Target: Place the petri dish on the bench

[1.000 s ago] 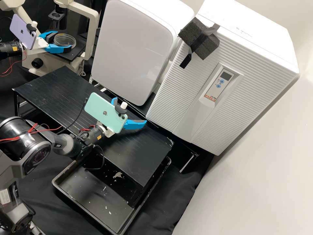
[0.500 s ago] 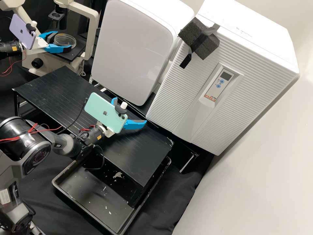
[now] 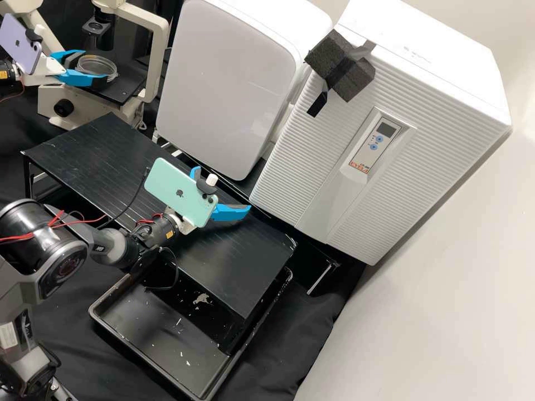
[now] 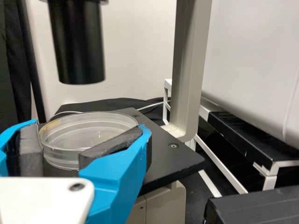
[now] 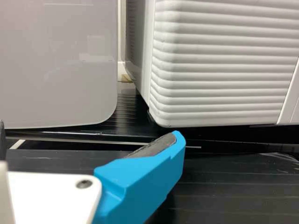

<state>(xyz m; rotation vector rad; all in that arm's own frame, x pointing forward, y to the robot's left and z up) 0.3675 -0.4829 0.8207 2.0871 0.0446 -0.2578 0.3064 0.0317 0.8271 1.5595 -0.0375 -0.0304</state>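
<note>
At far left, a logo is being displayed on a purple phone. Beside it, a petri dish is being clamped by the left gripper at the microscope stage. Transfer is apparently being made; level carrying to the black bench is being called for. Another logo is being shown on a green phone; the right gripper is being held spread. Print is being displayed on the rightmost white cabinet.

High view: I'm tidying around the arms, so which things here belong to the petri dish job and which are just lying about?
Job:
- petri dish, between the left gripper's pads
- black slatted platform, probably the bench meant

Lying about:
- black tray with pale scraps
- ribbed white cabinet
- dark foam on the cabinet
</note>
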